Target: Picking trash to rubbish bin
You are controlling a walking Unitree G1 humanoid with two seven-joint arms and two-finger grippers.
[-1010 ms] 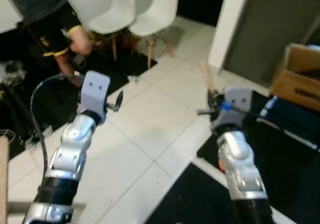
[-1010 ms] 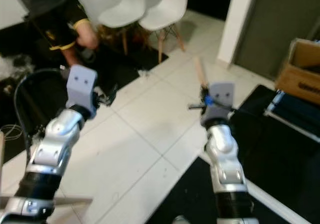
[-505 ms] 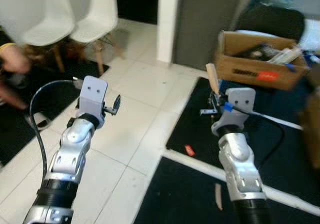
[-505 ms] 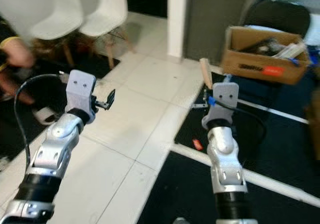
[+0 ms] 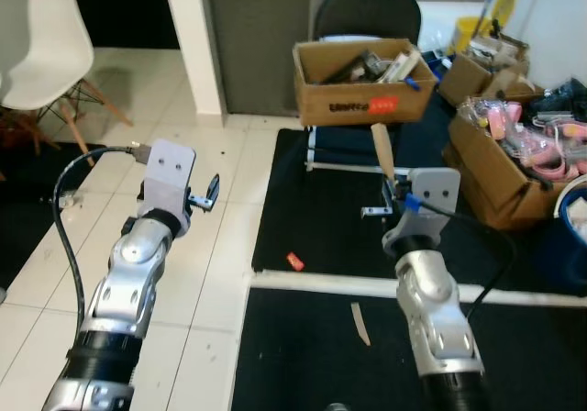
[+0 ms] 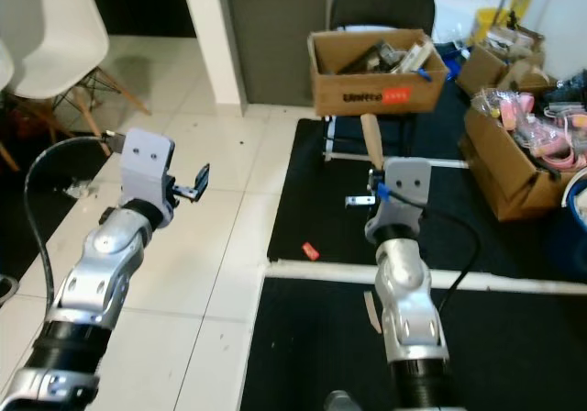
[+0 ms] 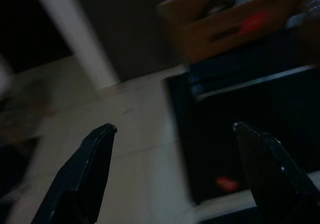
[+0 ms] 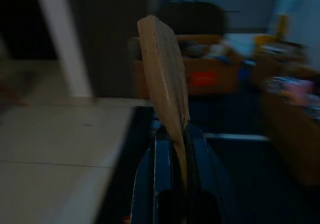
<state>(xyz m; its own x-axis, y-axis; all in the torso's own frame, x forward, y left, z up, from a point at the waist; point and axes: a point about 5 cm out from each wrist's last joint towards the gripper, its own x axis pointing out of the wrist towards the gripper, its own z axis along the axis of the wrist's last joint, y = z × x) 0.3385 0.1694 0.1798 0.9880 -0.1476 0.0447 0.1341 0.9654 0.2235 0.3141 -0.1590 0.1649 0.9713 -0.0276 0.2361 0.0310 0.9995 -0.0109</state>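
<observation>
Both arms raised ahead of the robot over a floor of white tiles [image 5: 183, 273] and black mats [image 5: 312, 200]. Right gripper [image 5: 393, 189], held out above the black mat: jaws clamped on a flat wooden stick [image 5: 382, 154], which rises upright and slightly tilted from between the fingers [image 8: 160, 164]; the right wrist view shows the stick pinched at its lower end, its rounded tip well above the fingertips. Left gripper [image 5: 207, 194], held over the white tiles: jaws wide apart and holding nothing, the two fingers [image 7: 85, 169] standing far from one another in the left wrist view.

On the floor: a second wooden stick [image 5: 359, 323] lying on the nearer black mat, just beside the right forearm; a small red scrap [image 5: 294, 261] on the farther mat, near the white strip [image 5: 312, 284] that runs between the two mats.

Behind the right gripper: a black chair [image 5: 367, 16] carrying an open cardboard box [image 5: 362, 94] with red lettering, filled with mixed items. On the right: further open cardboard boxes [image 5: 495, 168], one holding pink packaged goods [image 5: 532, 136], and the rim of a blue bin [image 5: 573, 218] at the frame edge. On the left: a white chair [image 5: 55, 53] with wooden legs, a white pillar [image 5: 194, 44] and a dark doorway
</observation>
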